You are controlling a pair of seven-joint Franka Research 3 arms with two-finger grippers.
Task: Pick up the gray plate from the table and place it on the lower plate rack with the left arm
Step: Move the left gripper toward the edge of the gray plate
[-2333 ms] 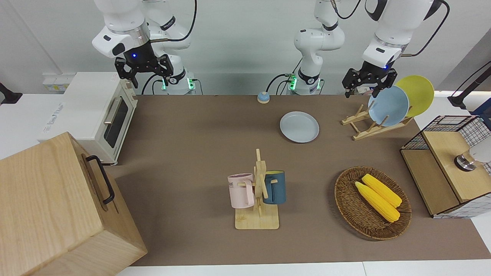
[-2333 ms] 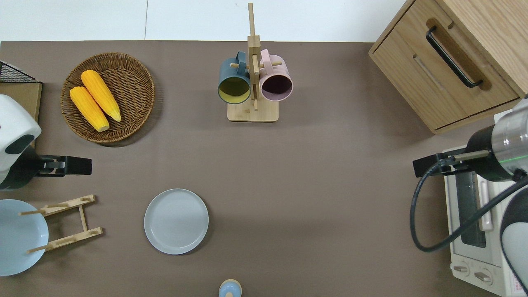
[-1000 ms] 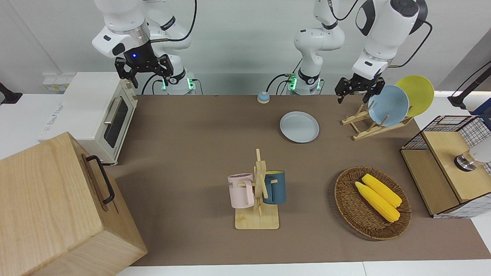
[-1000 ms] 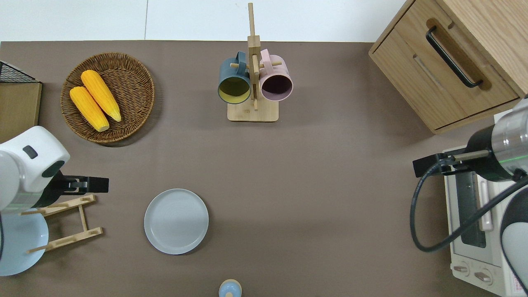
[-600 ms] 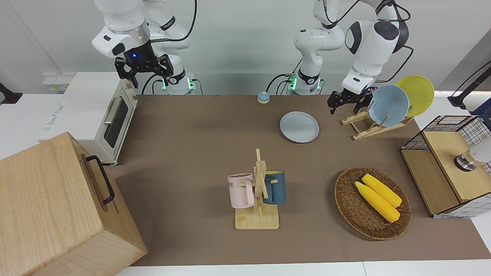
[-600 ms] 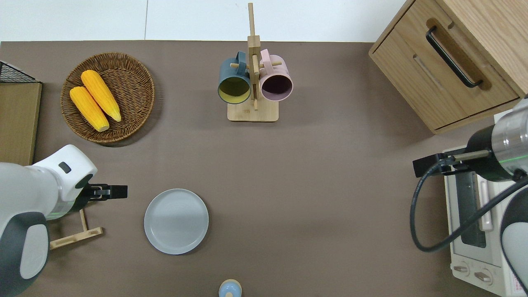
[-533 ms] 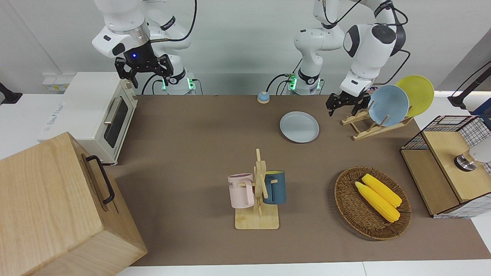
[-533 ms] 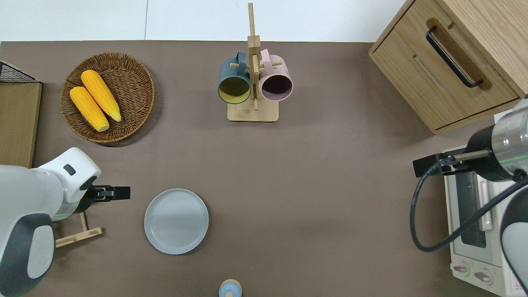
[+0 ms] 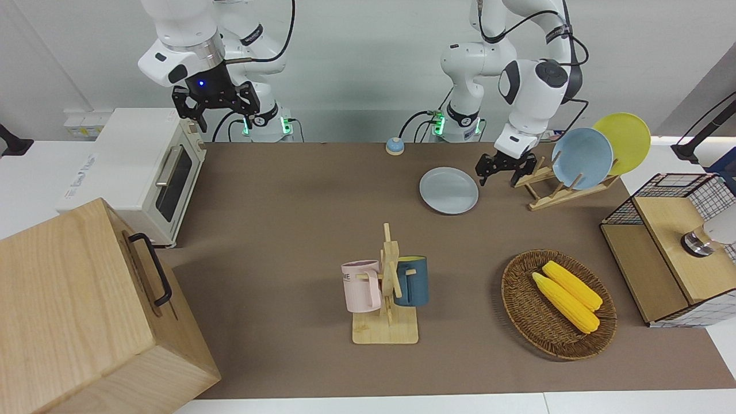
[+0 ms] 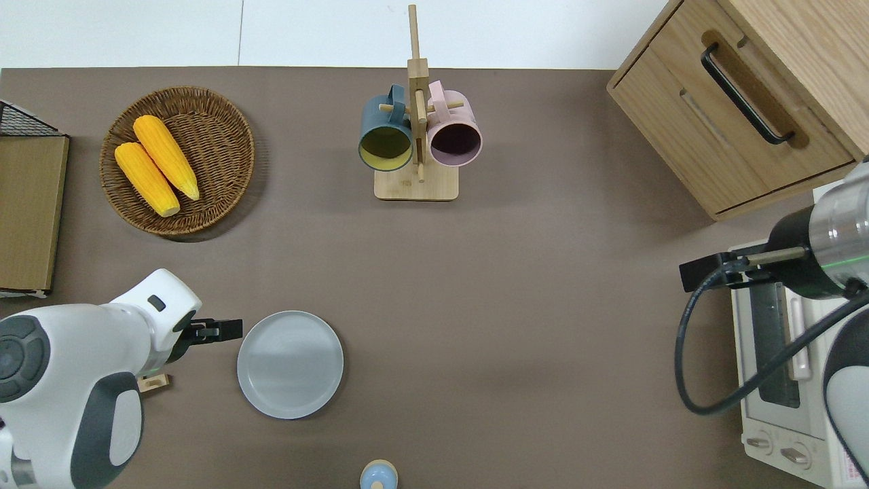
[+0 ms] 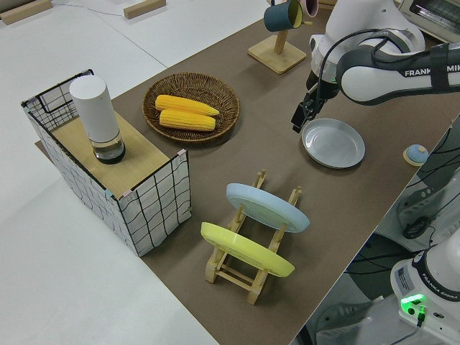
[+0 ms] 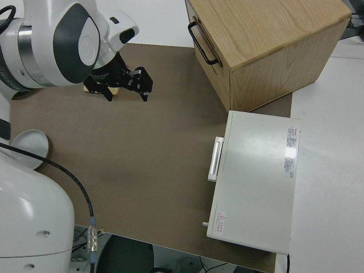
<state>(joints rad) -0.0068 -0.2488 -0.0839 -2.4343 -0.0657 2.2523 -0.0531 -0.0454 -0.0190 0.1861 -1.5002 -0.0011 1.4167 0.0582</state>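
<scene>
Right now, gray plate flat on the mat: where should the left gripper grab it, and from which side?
Pinch the raised rim of the gray plate at the edge toward the left arm's end of the table. It lies flat, so only the rim is pinchable, and the open left gripper is already at that edge.

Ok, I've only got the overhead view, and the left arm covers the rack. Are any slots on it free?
Observer: Yes. The lower plate rack holds a sky-blue plate and a yellow plate at its end away from the gray plate. The pegs toward the gray plate are free.
Operator: Is the left pincer open?
Observer: From the front, the left pincer has its fingers apart and holds nothing.
Operator: And the right arm?
Observer: Parked. The right pincer is open too.
</scene>
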